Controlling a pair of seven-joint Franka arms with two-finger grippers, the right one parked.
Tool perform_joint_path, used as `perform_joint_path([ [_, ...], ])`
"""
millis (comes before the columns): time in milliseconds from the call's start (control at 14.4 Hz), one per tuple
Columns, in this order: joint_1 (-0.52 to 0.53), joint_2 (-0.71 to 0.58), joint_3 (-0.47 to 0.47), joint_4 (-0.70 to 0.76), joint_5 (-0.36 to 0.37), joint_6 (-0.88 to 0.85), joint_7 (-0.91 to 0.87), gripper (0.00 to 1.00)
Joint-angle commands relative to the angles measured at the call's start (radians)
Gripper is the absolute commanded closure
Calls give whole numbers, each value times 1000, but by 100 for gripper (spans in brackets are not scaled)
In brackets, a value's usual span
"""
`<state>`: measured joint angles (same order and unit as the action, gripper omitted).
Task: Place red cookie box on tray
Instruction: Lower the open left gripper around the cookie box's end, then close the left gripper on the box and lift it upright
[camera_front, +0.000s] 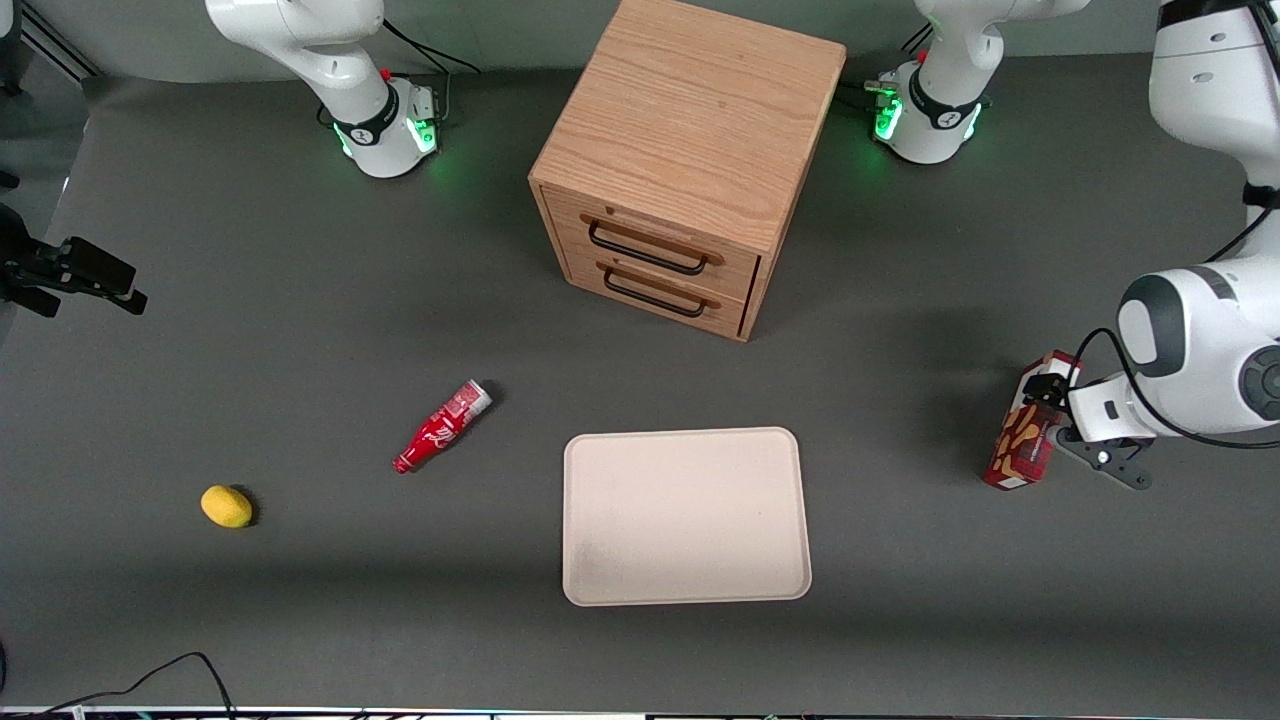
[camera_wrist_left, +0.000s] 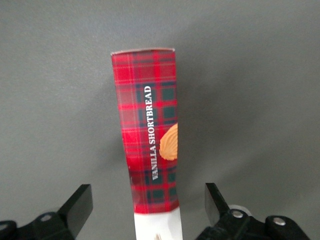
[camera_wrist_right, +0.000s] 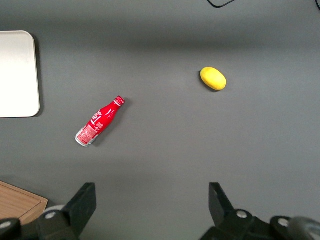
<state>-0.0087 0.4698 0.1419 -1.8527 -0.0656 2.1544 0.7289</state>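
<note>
The gripper (camera_wrist_left: 148, 207), jaws spread wide, straddled the red cookie box (camera_front: 1025, 433) on the desk (camera_front: 300, 600), well apart from the bare tray (camera_front: 685, 516).

A dark grey table (camera_front: 300, 330) carries a wooden two-drawer cabinet (camera_front: 685, 160), a cream tray (camera_front: 685, 515) nearer the front camera, a red bottle (camera_front: 440, 427) lying on its side, a yellow lemon (camera_front: 227, 506), and the red cookie box (camera_front: 1025, 435) toward the working arm's end, where the gripper (camera_front: 1052, 405) sits with fingers spread beside the box.

A dark grey matte table (camera_front: 300, 600) fills the scene, with a two-drawer oak cabinet (camera_front: 690, 160) at its far middle under even, soft light.
</note>
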Motion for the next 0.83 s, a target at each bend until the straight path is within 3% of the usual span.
perform_joint_path([
  [0,-4,6,4,-20,-11,30,20,0],
  [139,-4,15,2,-31,-16,50,20,2],
  [208,-4,16,2,-40,-38,61,18,32],
  [278,-4,16,4,-51,-63,76,18,71],
  [347,-4,20,2,-56,-68,90,18,100],
  [764,-1,24,2,-34,-71,73,24,100],
])
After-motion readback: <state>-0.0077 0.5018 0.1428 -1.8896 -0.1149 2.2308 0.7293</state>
